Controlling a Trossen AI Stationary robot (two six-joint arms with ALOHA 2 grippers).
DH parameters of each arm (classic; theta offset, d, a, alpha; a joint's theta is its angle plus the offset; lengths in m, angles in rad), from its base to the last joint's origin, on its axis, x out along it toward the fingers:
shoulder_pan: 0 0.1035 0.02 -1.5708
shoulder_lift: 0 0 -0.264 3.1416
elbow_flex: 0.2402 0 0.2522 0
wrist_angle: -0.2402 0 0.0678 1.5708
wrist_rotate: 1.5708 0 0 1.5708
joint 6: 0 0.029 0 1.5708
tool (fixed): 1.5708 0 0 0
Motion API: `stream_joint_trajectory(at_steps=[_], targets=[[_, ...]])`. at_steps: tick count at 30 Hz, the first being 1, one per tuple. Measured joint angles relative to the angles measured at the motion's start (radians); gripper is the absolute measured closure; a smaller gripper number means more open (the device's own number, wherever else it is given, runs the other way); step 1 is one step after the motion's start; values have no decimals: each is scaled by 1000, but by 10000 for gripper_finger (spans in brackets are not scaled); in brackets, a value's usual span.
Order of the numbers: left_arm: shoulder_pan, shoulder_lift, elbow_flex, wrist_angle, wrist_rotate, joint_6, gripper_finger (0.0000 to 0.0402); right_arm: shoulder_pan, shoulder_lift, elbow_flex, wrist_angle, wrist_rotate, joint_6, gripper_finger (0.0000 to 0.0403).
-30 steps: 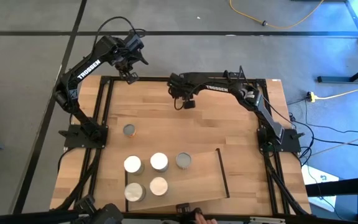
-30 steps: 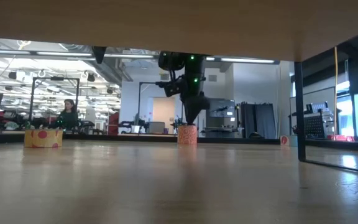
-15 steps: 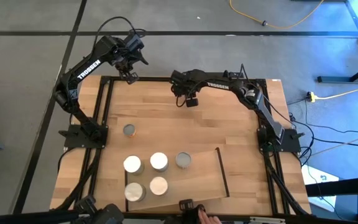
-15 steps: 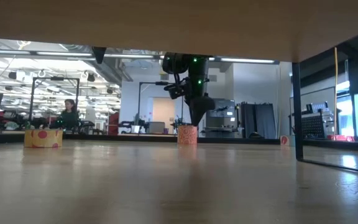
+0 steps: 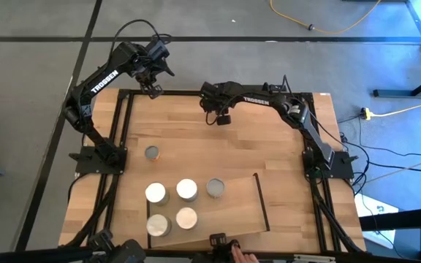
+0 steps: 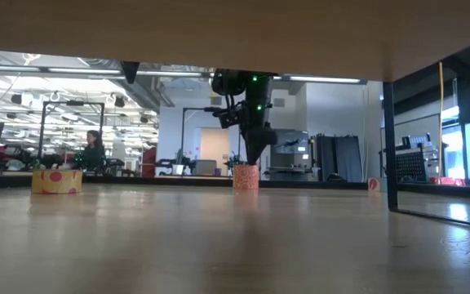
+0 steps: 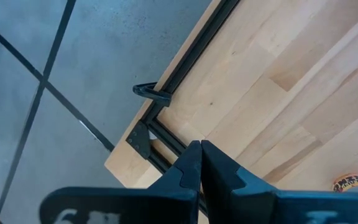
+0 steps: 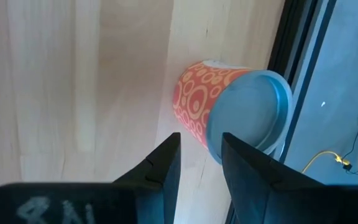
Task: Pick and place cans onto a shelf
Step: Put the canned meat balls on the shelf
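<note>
An orange can (image 8: 194, 102) with a pale lid (image 8: 247, 115) stands upright near the table's far edge, also seen as the orange can (image 6: 246, 175). My right gripper (image 8: 197, 152) hovers open just above this can, fingers pointing down at a slant; in the high view the right gripper (image 5: 222, 117) hides it. My left gripper (image 5: 152, 88) hangs shut over the table's far left corner, seen as the left gripper (image 7: 199, 155). Several cans (image 5: 187, 190) stand on the shelf (image 5: 236, 212) at the near side. One grey-topped can (image 5: 152, 153) stands on the table at the left.
The table's black frame (image 8: 294, 37) runs close behind the orange can. The shelf's black bar (image 5: 262, 201) edges its right side, and a post (image 6: 390, 139) holds it up. A person's hand (image 5: 241, 256) shows at the near edge. Bare wood lies between the shelf and the far edge.
</note>
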Motion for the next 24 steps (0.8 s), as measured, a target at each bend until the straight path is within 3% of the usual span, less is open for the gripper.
stream_joint_trajectory(at_steps=[13,18,24], targets=[[0,0,0,0,0,0,401,0,-2,-15,39,1,46,285],[0,0,0,0,0,0,401,7,-2,-33,51,82,22,285],[0,0,0,0,0,0,401,7,-2,-46,82,88,19,285]])
